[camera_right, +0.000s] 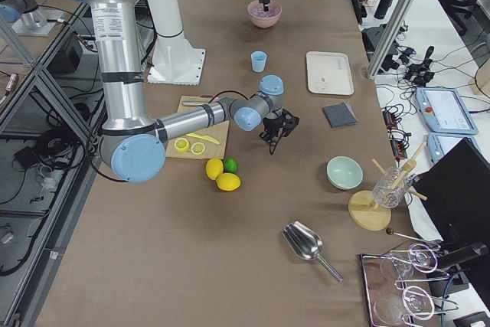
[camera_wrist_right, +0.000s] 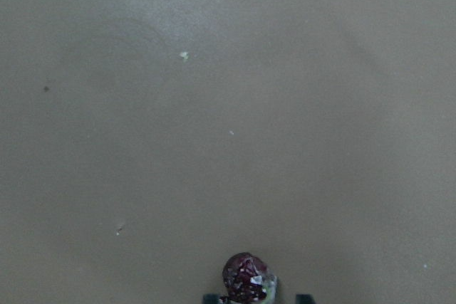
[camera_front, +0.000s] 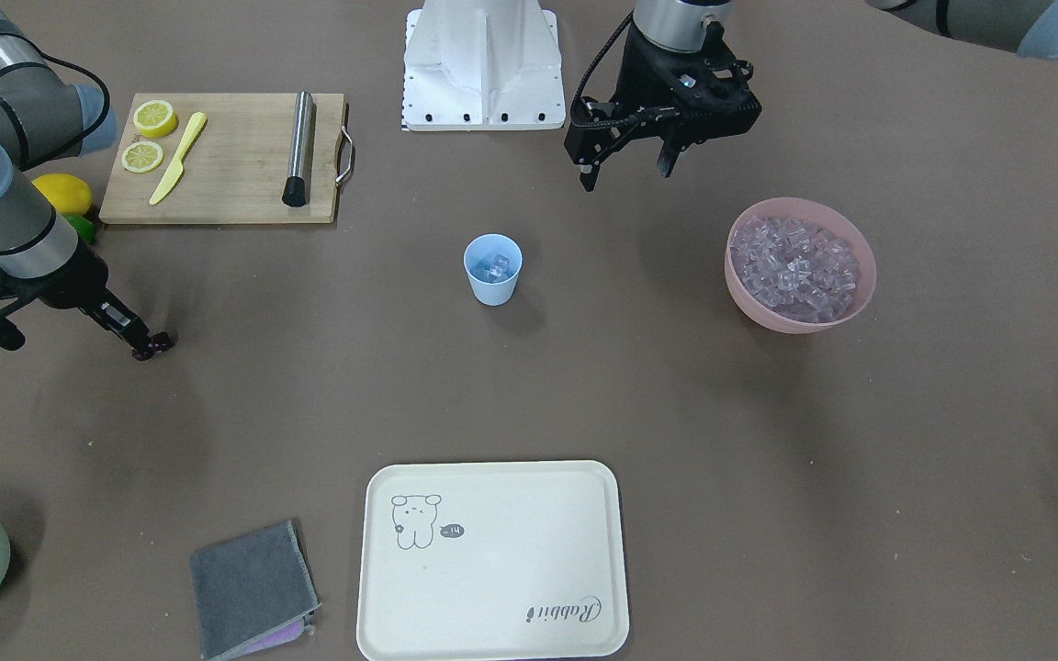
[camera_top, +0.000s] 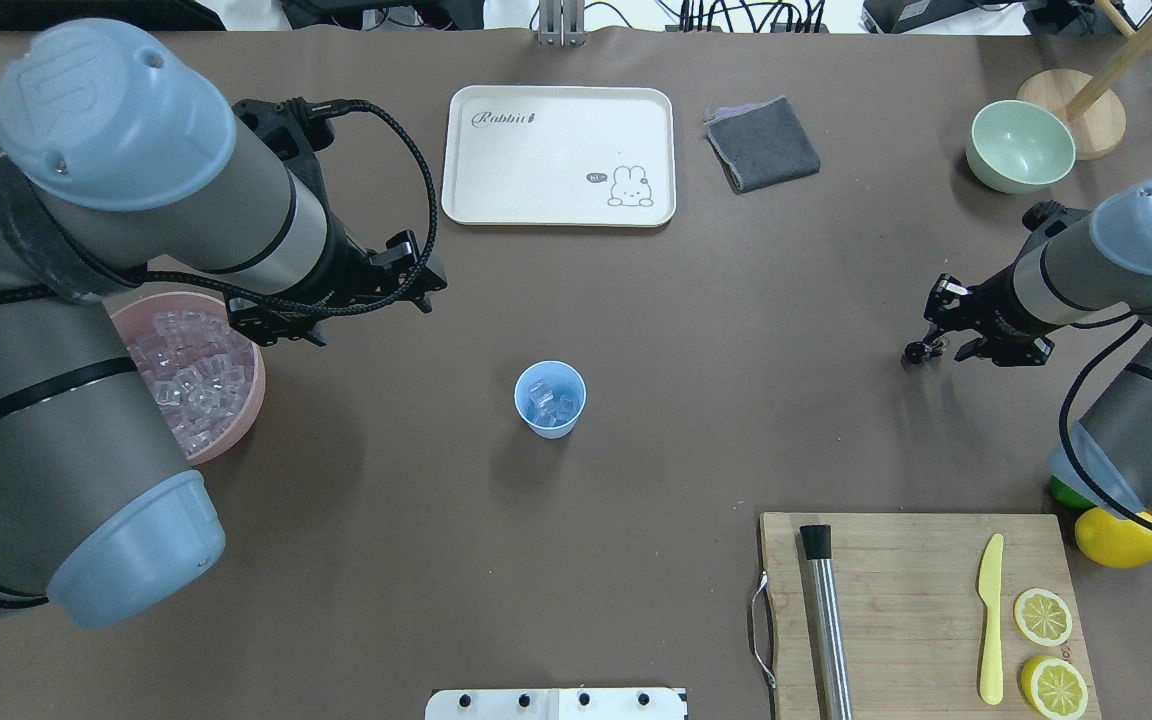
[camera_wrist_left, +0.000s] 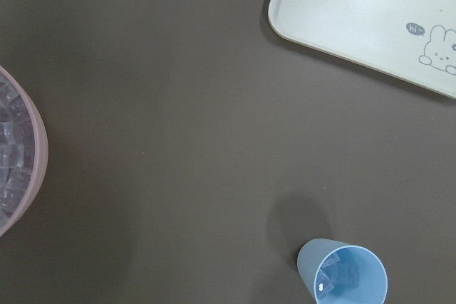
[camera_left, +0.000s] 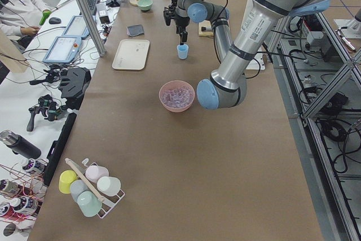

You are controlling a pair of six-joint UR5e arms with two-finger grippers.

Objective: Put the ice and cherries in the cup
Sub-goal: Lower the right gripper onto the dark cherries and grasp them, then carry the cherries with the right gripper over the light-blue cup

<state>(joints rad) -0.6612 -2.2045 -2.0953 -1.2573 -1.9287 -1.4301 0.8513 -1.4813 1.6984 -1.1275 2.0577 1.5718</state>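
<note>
The right hand [camera_front: 154,346] is nearly cut out of its own wrist view. Only two dark fingertip corners show at the bottom edge, still closing around one glossy, dark red ball, the cherries [camera_wrist_right: 248,278]. Whether both fruits are there cannot be made out. In the front-facing view this hand hangs low, well apart from the cup [camera_front: 493,269], on the side where the cutting board [camera_front: 226,184] lies.

The left hand [camera_front: 625,170] hangs between the cup and the pink bowl [camera_front: 800,321], nearer the robot's base than either, with its fingers spread and nothing between them. In the overhead view the arm's bulk covers part of that bowl. The left wrist view cuts the bowl down to a sliver and the tray [camera_wrist_left: 342,5] to a corner.

The surface [camera_front: 676,413] is a matte brown sheet. The side views show aluminium posts [camera_left: 84,9] and screens [camera_left: 62,49] along its far edge.

The cup — smooth light blue plastic, tapered, upright — stands mid-surface with a few clear ice cubes [camera_top: 548,398] inside. Many more are heaped in the bowl. Beyond the cup from the robot lies the cream tray with rounded corners, and a folded grey cloth [camera_front: 249,588] lies just beside it.
</note>
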